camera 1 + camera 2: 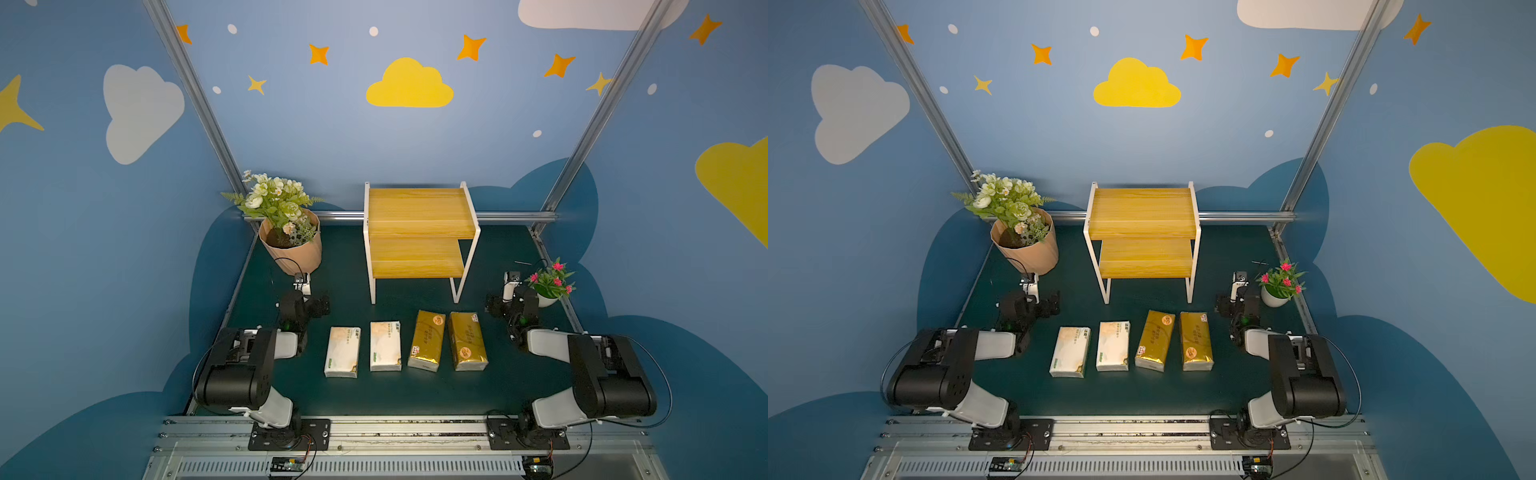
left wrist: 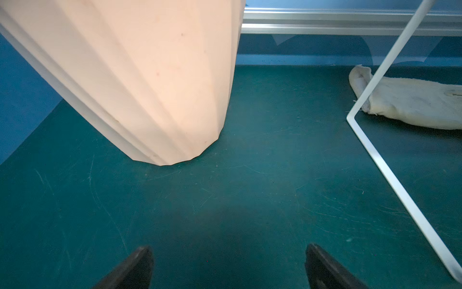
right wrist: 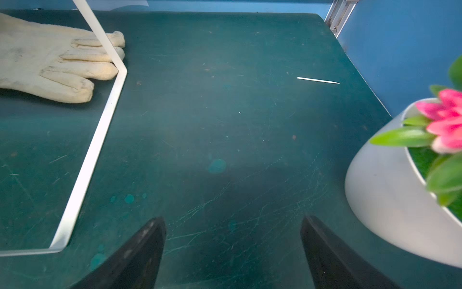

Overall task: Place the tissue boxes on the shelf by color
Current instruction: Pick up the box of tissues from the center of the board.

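Your four tissue packs lie flat in a row on the table (image 1: 415, 395), between the two grippers and slightly behind their fingertips, each just beside the next. Going from the left gripper (image 2: 228, 246), you meet a white pack (image 1: 343, 352), a second white pack (image 1: 385, 345), a gold pack (image 1: 427, 340), then a second gold pack (image 1: 467, 341), nearest the right gripper (image 3: 233, 218). The shelf (image 1: 419, 208) stands ahead and inward of each gripper, apart from the packs.

Your left gripper is spread wide with nothing in it, low over the table, with a peach flowerpot (image 2: 150, 87) just ahead. Your right gripper is also wide and empty, with a small white flowerpot (image 3: 387, 187) just beside it on its outer side. A pale glove (image 3: 50, 65) lies under the shelf, and a thin white stick (image 3: 317, 80) lies ahead of the right gripper.
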Tool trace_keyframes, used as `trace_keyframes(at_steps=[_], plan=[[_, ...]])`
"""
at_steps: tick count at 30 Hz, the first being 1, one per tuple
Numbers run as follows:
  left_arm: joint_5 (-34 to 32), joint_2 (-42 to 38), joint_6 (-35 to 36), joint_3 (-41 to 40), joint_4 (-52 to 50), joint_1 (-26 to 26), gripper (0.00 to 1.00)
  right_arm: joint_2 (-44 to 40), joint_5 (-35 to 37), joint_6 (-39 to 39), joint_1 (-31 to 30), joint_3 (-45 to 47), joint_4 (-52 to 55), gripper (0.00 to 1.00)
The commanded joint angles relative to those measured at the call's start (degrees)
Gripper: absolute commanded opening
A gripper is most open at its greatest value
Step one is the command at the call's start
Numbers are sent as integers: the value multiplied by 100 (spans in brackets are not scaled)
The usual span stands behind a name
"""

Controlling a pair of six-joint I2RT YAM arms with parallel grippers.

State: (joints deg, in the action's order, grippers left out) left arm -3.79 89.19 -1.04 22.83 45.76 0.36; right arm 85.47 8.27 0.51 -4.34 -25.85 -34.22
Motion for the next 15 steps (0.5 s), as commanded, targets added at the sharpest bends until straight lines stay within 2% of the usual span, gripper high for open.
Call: trace_keyframes(at_steps=[1, 15], plan=[[8, -103, 68, 20, 74, -11, 100, -103, -10, 35, -4, -79, -32, 89], [-3, -103, 75, 16, 78, -9, 100, -105, -2, 33, -6, -83, -32, 90]])
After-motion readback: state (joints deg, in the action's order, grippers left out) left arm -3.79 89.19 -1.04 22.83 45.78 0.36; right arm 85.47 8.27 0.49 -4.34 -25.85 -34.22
